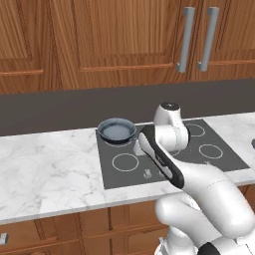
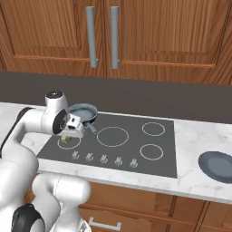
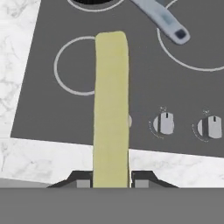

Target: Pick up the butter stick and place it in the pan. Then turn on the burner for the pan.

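Butter, a pale yellow stick [image 3: 111,109], sits between the two small dark finger tips of the robot's gripper [image 3: 111,179]. The tips press on both of its sides, so the gripper is closed around it and holds it. In the hand view the stick reaches up the middle of the picture, away from the hand. It hangs in the air over the dark grey glass cooktop [image 3: 39,105]. Behind it is a thin white ring [image 3: 59,70] drawn on the glass. A little row of grey knobs [image 3: 165,123] sits to the right of the stick.

The small round dark grey pan [image 1: 116,130] with the bluish inside stands at the back left corner of the cooktop. The stick is not in it yet. The pan's slim grey handle [image 3: 164,19] shows at the top of the hand view, well apart from the stick. The burner under the pan is hidden by the pan.

The white arm [image 1: 199,184] bends up from the base and reaches over the front left part of the cooktop. In the right base view, a bit of yellow shows under the hand, above the front left ring, just in front of the pan.

A round blue-grey plate [image 2: 218,166] lies on the white marble counter [image 1: 45,164], to the right of the cooktop.
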Robot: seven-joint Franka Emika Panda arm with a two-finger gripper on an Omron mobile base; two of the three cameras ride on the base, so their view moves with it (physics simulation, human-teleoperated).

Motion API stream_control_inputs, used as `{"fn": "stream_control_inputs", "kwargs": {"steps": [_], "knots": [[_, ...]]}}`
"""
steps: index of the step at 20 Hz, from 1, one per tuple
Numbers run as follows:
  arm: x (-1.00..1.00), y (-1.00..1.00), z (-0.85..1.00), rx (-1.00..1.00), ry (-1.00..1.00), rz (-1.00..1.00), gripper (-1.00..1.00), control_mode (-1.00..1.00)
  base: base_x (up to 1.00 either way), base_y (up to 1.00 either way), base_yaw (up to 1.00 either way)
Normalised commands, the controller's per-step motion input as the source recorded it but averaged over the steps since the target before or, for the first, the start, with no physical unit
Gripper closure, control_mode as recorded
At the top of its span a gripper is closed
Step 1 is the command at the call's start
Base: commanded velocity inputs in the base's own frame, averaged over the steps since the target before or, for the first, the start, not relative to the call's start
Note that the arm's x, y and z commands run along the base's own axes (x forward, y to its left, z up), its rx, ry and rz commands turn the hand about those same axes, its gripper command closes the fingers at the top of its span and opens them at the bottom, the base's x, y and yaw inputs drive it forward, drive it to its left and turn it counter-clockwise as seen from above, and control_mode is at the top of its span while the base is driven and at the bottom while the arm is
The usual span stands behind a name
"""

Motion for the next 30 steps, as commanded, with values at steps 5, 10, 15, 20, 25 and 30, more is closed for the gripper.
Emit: {"fn": "stream_control_inputs", "kwargs": {"steps": [5,10,15,20,25,30], "knots": [[0.37,0.44,0.00,0.00,0.01,0.00,1.00,-1.00,0.00,0.00,0.00],[0.48,0.21,0.00,0.00,0.00,0.00,1.00,-1.00,0.00,0.00,0.00],[0.47,0.04,0.00,0.00,0.00,0.01,1.00,-1.00,0.00,0.00,0.00],[0.50,0.06,0.00,0.00,0.00,0.00,1.00,-1.00,0.00,0.00,0.00],[0.37,0.02,0.00,0.00,0.00,0.01,1.00,-1.00,0.00,0.00,0.00],[0.25,0.00,-0.02,0.00,0.00,0.02,1.00,-1.00,0.00,0.00,0.00]]}}
